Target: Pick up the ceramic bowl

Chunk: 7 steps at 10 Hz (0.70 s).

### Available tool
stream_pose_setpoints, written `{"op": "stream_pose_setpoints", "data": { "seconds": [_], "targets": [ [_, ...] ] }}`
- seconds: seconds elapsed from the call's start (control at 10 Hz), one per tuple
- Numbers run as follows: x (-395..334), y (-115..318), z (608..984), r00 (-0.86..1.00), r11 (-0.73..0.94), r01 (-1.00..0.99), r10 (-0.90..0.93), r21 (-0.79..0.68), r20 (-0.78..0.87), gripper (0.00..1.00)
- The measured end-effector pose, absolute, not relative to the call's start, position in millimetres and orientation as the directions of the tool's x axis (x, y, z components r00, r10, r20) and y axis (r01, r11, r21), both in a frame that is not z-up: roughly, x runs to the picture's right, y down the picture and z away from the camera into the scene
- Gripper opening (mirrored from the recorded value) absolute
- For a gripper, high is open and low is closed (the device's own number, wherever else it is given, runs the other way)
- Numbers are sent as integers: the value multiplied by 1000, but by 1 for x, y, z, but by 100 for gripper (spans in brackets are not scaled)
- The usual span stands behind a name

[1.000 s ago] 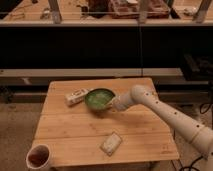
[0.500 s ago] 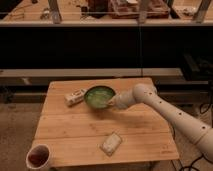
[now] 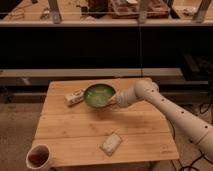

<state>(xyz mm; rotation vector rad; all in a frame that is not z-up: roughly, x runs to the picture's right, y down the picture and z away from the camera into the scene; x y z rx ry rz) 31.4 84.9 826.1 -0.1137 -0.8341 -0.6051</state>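
The ceramic bowl, glossy green with pale streaks inside, is at the back middle of the wooden table. It is tipped with its inside facing the camera and looks raised a little off the tabletop. My gripper is at the bowl's right rim and shut on it. The white arm reaches in from the right.
A small white packet lies just left of the bowl. Another pale packet lies at the front middle. A white cup with a dark brown inside stands at the front left corner. A dark shelf unit stands behind the table.
The bowl has risen slightly and tipped more toward the camera, with the gripper at its right rim. The packets and cup have not moved.
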Motion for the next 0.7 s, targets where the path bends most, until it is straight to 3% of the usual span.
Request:
{"op": "stream_pose_setpoints", "data": {
  "seconds": [0.7],
  "targets": [
    [33,81,816,451,794,581,-498,180,741,1]
  ]
}}
